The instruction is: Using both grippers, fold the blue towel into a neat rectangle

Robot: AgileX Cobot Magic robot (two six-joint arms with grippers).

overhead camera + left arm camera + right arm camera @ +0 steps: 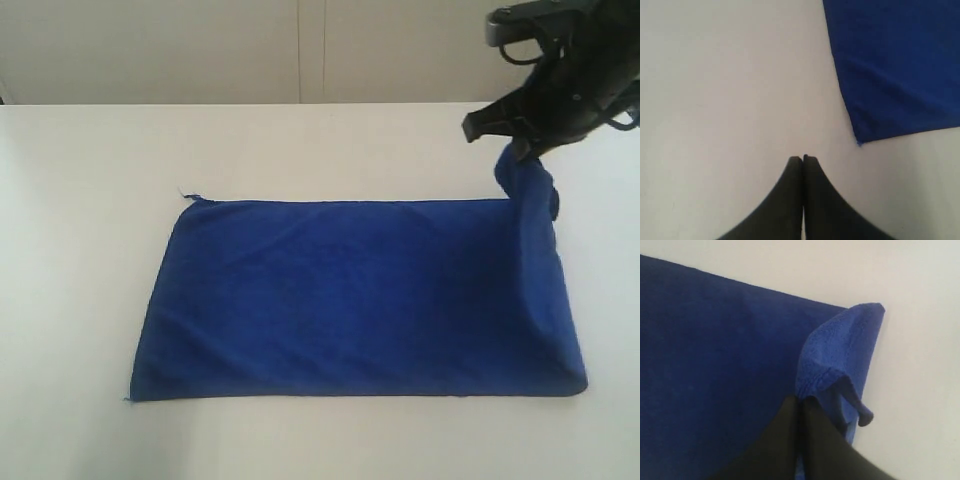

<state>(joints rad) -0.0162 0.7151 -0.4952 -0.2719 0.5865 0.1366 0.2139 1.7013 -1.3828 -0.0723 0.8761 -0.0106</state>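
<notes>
Blue towel (350,300) corner sits raised, pinched in the right tool (801,400).

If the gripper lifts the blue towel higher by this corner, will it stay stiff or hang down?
Probably it hangs: the corner pinched by the right gripper droops and curls, while the rest of the blue towel lies flat on the table. It seems light, since a small pinch holds the corner up.

Closed end effector (803,159) beside blue towel (895,65)
</notes>
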